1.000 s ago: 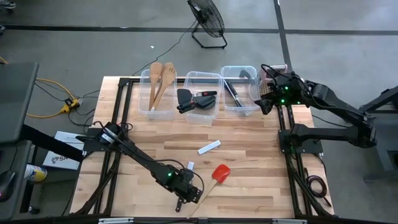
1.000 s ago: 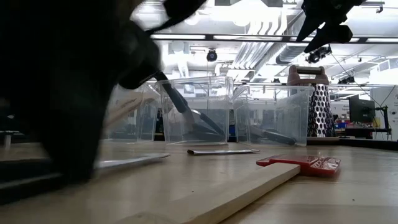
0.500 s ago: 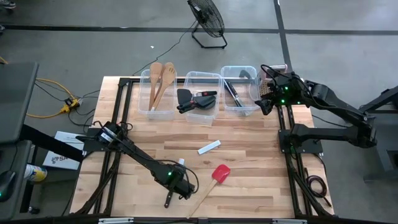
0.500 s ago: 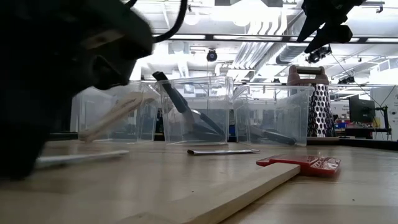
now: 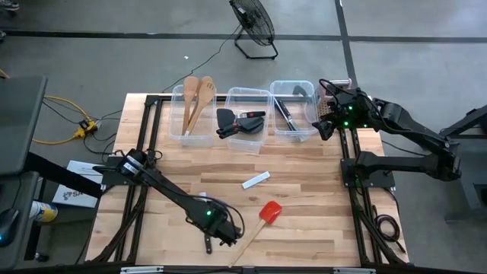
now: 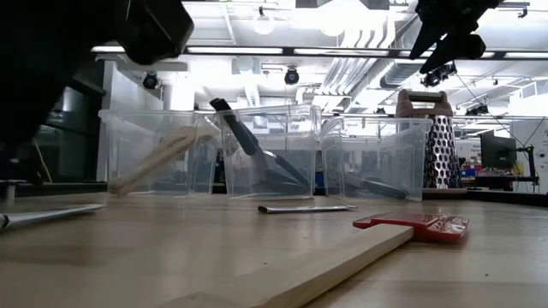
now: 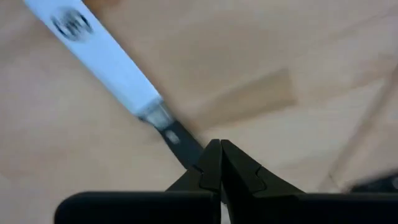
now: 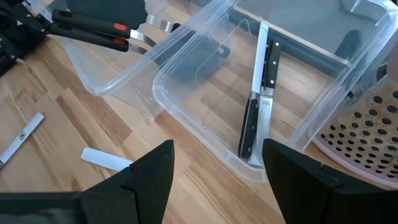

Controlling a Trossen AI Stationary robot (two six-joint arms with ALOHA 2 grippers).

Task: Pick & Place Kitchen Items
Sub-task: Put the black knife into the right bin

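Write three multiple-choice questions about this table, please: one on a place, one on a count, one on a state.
1. Where is the red spatula?
A. In the middle bin
B. Flat on the table, near its front
C. In the right tool

2. How many clear bins stand along the far edge?
A. Two
B. Three
C. Five

3. How is the left tool?
A. Open and empty
B. Shut on the red spatula
C. Shut on the dark end of a white-bladed utensil

Answers:
1. B, since the high view shows it lying on bare wood, apart from both arms.
2. B, since the high view shows three bins side by side.
3. C, since the left wrist view shows the fingers pressed together on that dark end.
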